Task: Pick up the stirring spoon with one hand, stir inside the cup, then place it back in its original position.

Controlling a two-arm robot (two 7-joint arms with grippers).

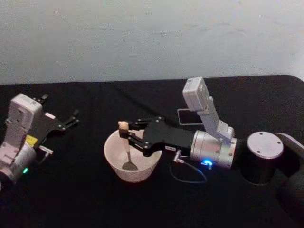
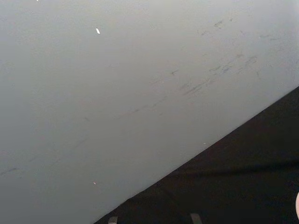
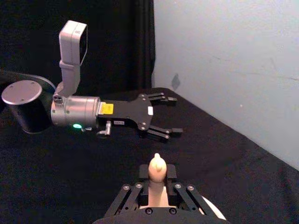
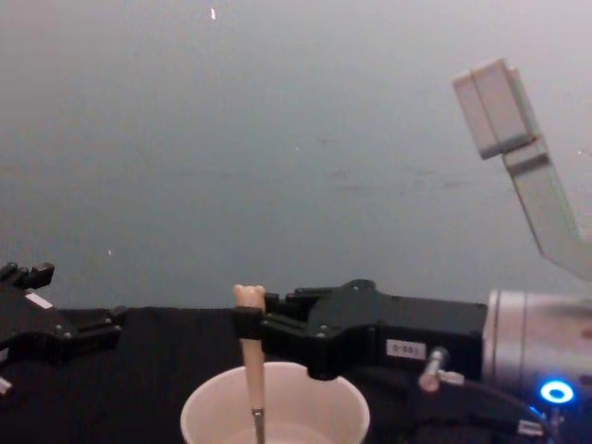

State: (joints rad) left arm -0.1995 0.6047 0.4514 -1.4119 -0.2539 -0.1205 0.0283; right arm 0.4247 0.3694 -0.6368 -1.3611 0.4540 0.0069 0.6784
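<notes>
Spoon [image 1: 128,154] stands bowl-down in the cup [image 1: 108,151], my right pincer [image 1: 125,134] clamped on its handle mid-stir, I judge, so next come small circles clear of the rim, then the holder [image 1: 185,117] behind; my left pincer [image 1: 72,118] idles spread apart.

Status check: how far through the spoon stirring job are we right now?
Done: the stirring spoon is picked up, out of the dark grey holder. In hand: the right gripper is shut on its handle, with the bowl down inside the cup, so this is the stirring stage. Left: returning the spoon to the holder behind the right arm. The left gripper sits open, off to the left.
</notes>
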